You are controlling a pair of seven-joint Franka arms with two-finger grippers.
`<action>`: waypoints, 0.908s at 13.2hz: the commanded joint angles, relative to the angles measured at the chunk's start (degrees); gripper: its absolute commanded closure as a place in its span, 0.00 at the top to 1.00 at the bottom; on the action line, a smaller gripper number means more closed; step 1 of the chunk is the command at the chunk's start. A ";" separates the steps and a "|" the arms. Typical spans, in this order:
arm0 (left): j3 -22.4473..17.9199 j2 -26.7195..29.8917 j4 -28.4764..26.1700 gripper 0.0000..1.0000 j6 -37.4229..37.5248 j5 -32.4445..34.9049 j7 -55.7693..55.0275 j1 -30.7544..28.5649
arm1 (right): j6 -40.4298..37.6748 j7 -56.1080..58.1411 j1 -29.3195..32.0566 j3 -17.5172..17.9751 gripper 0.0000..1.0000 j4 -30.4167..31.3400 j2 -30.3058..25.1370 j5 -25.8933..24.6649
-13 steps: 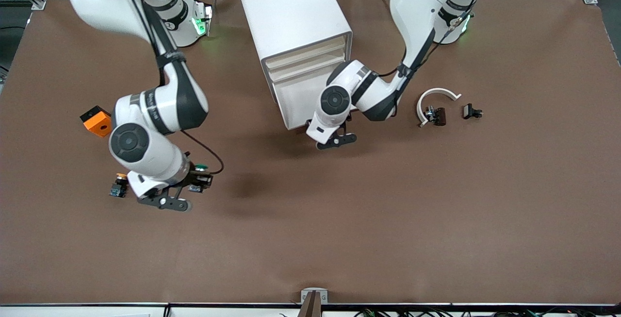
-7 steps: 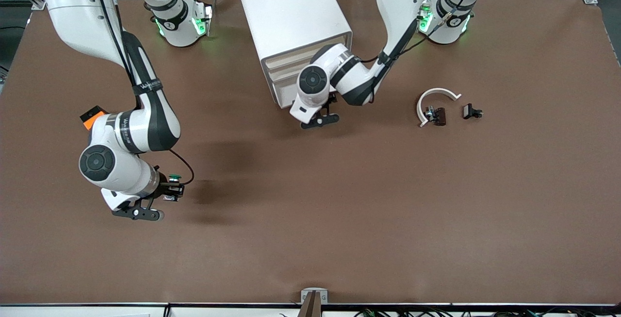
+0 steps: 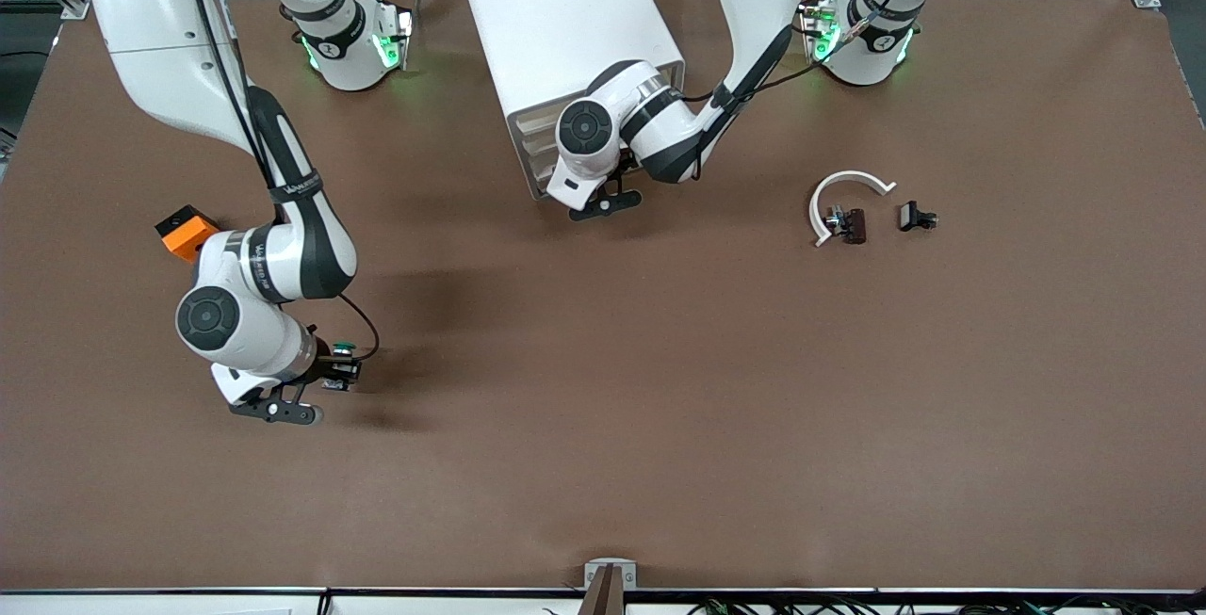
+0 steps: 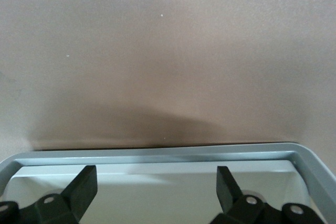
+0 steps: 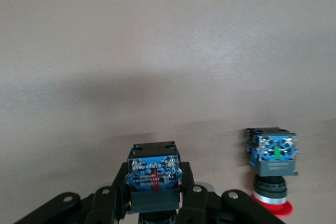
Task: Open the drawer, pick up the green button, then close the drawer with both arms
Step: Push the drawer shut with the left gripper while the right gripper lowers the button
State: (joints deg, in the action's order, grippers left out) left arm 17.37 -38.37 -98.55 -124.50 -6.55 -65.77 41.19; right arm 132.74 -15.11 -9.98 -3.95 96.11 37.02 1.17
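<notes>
My right gripper (image 3: 316, 387) is shut on the green-capped button (image 3: 341, 349) and holds it low over the table at the right arm's end. In the right wrist view the button's blue-labelled dark body (image 5: 154, 174) sits clamped between the fingers (image 5: 184, 190). My left gripper (image 3: 603, 205) is against the front of the white drawer cabinet (image 3: 565, 31). In the left wrist view it (image 4: 156, 187) is open, its fingertips (image 4: 84, 184) spread over the drawer's pale rim (image 4: 157, 153). The drawer front looks nearly flush with the cabinet.
Another button with a red cap (image 5: 272, 162) lies on the mat beside the held one. An orange block (image 3: 186, 231) sits by the right forearm. A white curved piece (image 3: 848, 186) and two small black parts (image 3: 916, 216) lie toward the left arm's end.
The left gripper has moved toward the cabinet and the drawer has slid in with it. The right arm carried the button toward its end of the table, hiding the other button in the front view.
</notes>
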 commanded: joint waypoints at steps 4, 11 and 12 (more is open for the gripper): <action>0.38 0.84 -1.20 1.00 0.40 -0.83 -0.68 0.90 | 7.42 0.26 1.36 1.14 0.00 5.91 -0.46 -0.82; 0.74 1.18 -0.77 1.00 0.49 -0.57 -0.06 -2.15 | 8.14 -0.62 0.48 1.14 0.00 7.42 -0.01 -0.73; 0.56 1.71 0.63 1.00 0.84 0.04 -0.15 -4.78 | 7.97 -0.62 0.31 1.14 0.00 7.60 -0.10 -0.73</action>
State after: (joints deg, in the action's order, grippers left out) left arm 17.79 -38.35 -98.74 -124.66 -6.55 -66.15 40.46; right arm 140.70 -15.10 -9.54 -3.08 102.24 37.88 1.11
